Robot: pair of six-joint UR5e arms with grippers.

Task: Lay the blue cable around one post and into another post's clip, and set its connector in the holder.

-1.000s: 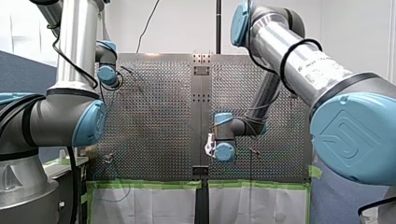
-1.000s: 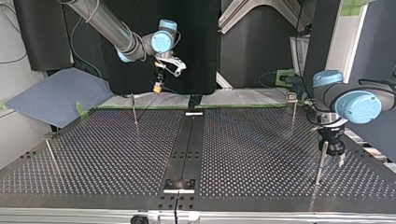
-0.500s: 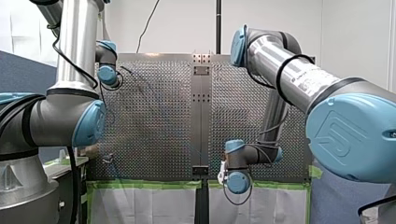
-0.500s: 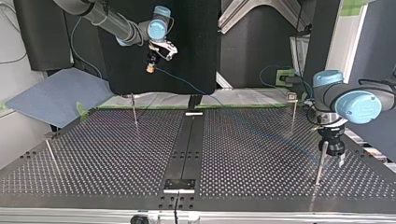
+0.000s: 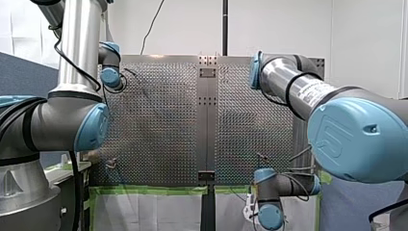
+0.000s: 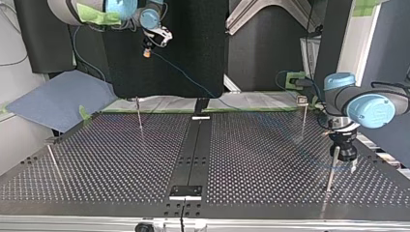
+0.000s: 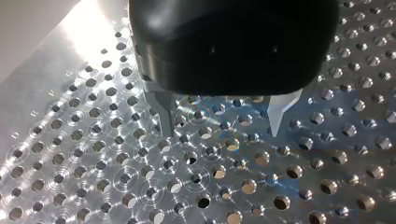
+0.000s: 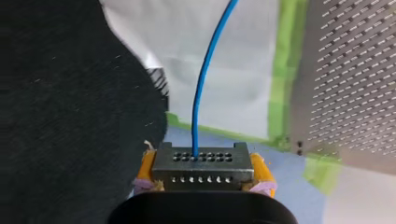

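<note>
Blue cable (image 8: 201,93): far end cut off at the right wrist view's edge. Connector (image 8: 203,161): lower face hidden behind my right tool (image 8: 203,171).

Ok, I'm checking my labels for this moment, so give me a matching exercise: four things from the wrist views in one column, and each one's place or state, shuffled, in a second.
Things
1. thin blue cable
2. dark grey metal connector block
3. my left arm's black tool
4. strip of green tape

Places or states
A. open, over the perforated metal table
B. edges the white sheet
C. plugged into a hole in the block's face
D. clamped between the yellow pads of my right tool

Pairs: 1-C, 2-D, 3-A, 4-B.
</note>
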